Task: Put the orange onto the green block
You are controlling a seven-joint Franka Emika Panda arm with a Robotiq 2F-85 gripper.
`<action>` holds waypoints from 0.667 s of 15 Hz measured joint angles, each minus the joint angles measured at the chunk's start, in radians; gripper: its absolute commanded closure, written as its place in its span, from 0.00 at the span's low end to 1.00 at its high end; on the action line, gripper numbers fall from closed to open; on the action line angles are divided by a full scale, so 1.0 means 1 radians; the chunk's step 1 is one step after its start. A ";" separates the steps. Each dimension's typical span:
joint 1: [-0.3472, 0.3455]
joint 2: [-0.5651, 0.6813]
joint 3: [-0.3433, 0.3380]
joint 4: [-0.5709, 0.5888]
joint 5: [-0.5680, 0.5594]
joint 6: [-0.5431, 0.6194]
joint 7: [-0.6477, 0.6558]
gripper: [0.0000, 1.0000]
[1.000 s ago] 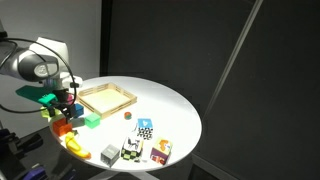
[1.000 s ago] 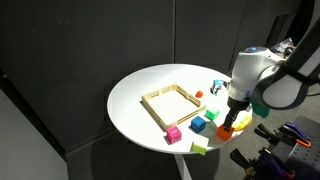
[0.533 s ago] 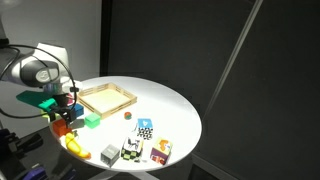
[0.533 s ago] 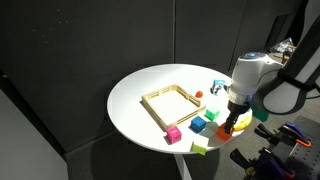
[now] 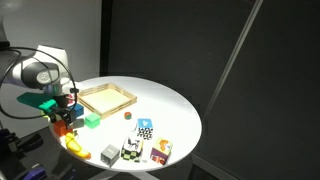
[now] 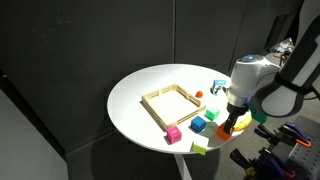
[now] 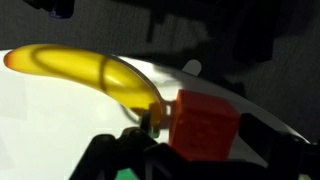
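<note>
So the arm is hunched over the edge of the white round table (image 6: 135, 88), off to one side of the wooden tray (image 6: 172, 103). The gripper (image 6: 231, 124) is a little above the table on the far side of the block cluster from the tray, and the orange (image 6: 226, 131) sits directly under it, touching it or as good as. The green block (image 6: 198, 126) is on the table between the tray and the orange, just off the tray's corner, with nothing stacked on it. The two are near each other but clearly apart.

In the wrist view the orange (image 7: 205, 122) fills the middle, looking more red-orange in that light, and the banana (image 7: 85, 70) curves away behind it, its end almost touching the block. Dark bits of the claw show along the bottom on either side of the block, but I honestly cannot tell whether the jaws are squeezing it or just standing around it.

Other stuff by the tray: a magenta cube (image 6: 174, 134) at its near corner, a blue block (image 6: 198, 123) just past the green one, and a paler yellow-green block (image 6: 200, 147) further out toward the table edge.
</note>
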 measured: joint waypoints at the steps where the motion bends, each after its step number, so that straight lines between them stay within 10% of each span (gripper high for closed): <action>1: 0.004 0.000 -0.002 0.001 0.000 0.000 0.001 0.51; 10: 0.007 -0.003 -0.016 0.014 0.000 0.000 0.003 1.00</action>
